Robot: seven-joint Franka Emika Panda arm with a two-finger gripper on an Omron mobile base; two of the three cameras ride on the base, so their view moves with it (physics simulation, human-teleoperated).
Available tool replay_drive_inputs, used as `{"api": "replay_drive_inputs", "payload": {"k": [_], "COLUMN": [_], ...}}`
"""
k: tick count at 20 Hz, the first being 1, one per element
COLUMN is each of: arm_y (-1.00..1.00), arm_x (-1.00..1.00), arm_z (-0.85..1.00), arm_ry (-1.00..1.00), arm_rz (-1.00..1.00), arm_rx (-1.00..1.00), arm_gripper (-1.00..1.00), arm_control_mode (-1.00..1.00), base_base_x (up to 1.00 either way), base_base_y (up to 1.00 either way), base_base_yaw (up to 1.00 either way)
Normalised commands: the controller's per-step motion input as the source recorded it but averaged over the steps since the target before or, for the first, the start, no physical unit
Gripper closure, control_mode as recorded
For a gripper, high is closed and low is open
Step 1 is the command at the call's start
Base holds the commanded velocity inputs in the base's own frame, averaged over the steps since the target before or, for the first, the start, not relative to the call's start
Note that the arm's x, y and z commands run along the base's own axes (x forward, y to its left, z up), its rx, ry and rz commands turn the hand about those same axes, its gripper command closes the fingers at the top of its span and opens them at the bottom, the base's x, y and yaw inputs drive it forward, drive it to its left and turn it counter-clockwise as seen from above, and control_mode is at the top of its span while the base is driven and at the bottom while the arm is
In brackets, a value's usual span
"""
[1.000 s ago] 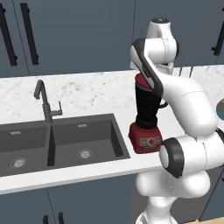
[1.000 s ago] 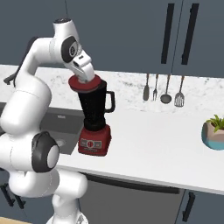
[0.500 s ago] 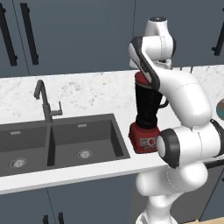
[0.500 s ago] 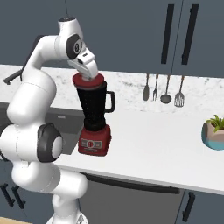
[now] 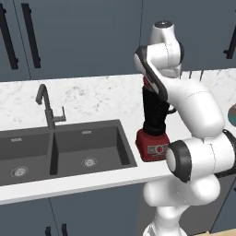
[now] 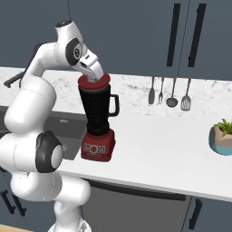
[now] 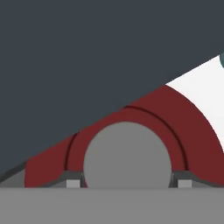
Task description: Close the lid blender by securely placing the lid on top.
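We find the blender [image 6: 98, 124] upright on the white counter [image 6: 158, 149], just right of the dbl sink [image 5: 55, 150], red base w/ round front buttons facing the counter's front edge. The lid [image 6: 94, 84] sits on top of the dark jar, apparently level in the right base view.

The gripper [image 6: 95, 74] is directly over the lid, angled down onto it. In the hand view the lid's [image 7: 131, 144] grey centre lies between the two finger tips, each set on the red cap beside that centre. We judge the jaws are clamped on the lid: they stand wide because the grey centre is wide. Hold looks purposeful, centring the cap on the jar mouth.

Whether the lid is fully seated we cannot tell; the rim joint is too small to read.

Labels: no legible brand or writing. Base panel shows buttons only, markings blurred.
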Motion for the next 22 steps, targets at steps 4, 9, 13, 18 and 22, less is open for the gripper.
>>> {"api": "replay_drive_inputs", "payload": {"k": [4,9,13,18,22], "arm_y": [-0.01,0.00,0.00,0.04,0.01], "arm_x": [0.34,0.36,0.24,0.27,0.28], "arm_z": [-0.11,-0.21,-0.44,-0.74,-0.49], "arm_ry": [-0.03,0.00,0.03,0.11,0.07], "arm_rz": [0.00,0.00,0.00,0.03,0.05], "arm_rx": [-0.05,0.00,-0.01,-0.09,-0.07], "arm_gripper": [1.00,1.00,1.00,1.00,1.00], "arm_control_mode": [-1.00,-1.00,-1.00,-1.00,-1.00], "base_base_x": [0.00,0.00,0.00,0.00,0.00], "base_base_y": [0.00,0.00,0.00,0.00,0.00], "base_base_yaw": [0.00,0.00,0.00,0.00,0.00]}}
